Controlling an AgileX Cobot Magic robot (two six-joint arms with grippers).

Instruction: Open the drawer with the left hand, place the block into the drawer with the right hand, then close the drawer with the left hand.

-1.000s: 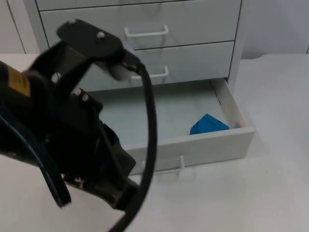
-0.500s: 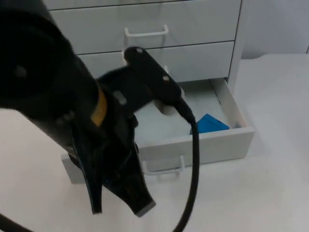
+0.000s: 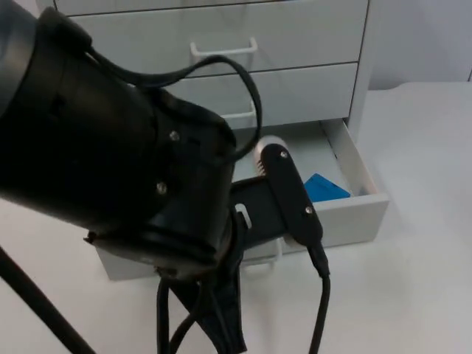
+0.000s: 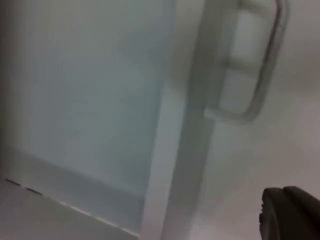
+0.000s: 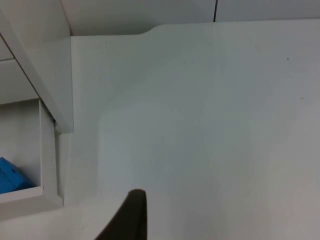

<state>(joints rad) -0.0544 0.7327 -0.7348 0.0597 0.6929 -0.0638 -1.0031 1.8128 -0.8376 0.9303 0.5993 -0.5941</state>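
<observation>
Judging from how things lie, two steps look done: the bottom white drawer (image 3: 346,214) of the white cabinet (image 3: 295,44) stands pulled out, and the blue block (image 3: 324,187) rests inside near its front right corner, leaving only the closing. The left gripper (image 4: 290,212) hangs just before the drawer's white bar handle (image 4: 260,75), touching nothing visible; whether its jaws are parted I cannot tell. The right gripper (image 5: 131,215) waits over bare white table (image 5: 210,125) beside the cabinet, its jaws likewise unreadable.

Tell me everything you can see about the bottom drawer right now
The bottom drawer is white, looks like painted wood or laminate, and stands pulled out of the cabinet over the table. Its front carries a white bar handle, close under the left arm. A blue block lies inside, near the right wall. The pale floor of the drawer is otherwise bare where visible.
</observation>
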